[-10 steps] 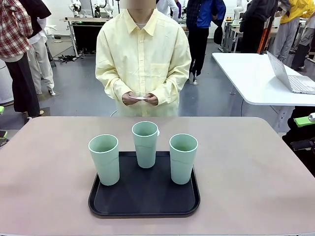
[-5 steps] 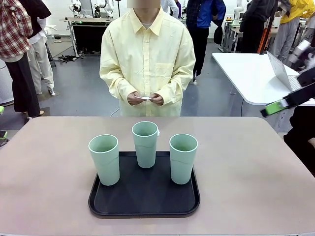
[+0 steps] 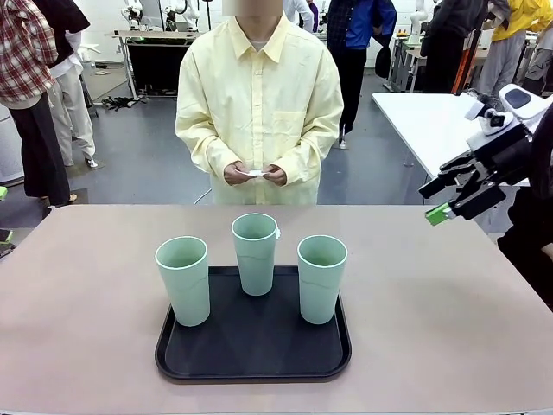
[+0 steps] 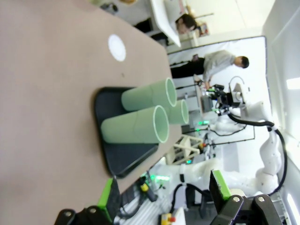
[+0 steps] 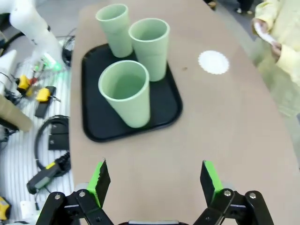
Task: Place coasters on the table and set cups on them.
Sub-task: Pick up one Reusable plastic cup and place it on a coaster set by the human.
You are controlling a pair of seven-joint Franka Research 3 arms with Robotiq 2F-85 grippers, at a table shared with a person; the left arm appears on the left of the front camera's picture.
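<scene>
Three pale green cups stand upright on a black tray (image 3: 251,359): the left one (image 3: 184,281), the middle one (image 3: 256,253) and the right one (image 3: 321,278). One white scalloped coaster (image 5: 213,62) lies on the beige table (image 3: 432,303) behind the middle cup, mostly hidden in the front view. The person at the far side holds more white coasters (image 3: 251,173) in both hands. My right gripper (image 3: 436,201) hangs open and empty above the table's right edge, well away from the cups. My left gripper (image 4: 163,193) is open and empty, looking at the cups (image 4: 140,124) from the side.
A white table (image 3: 432,121) stands at the back right, behind my right arm. Bare tabletop lies on both sides of the tray. Cables and tools (image 5: 47,136) lie on the floor beside the table. Other people stand farther back.
My right arm has swung in from the right edge, up and to the left, over the table's right side. The cups, the tray and the person's hands have stayed put.
</scene>
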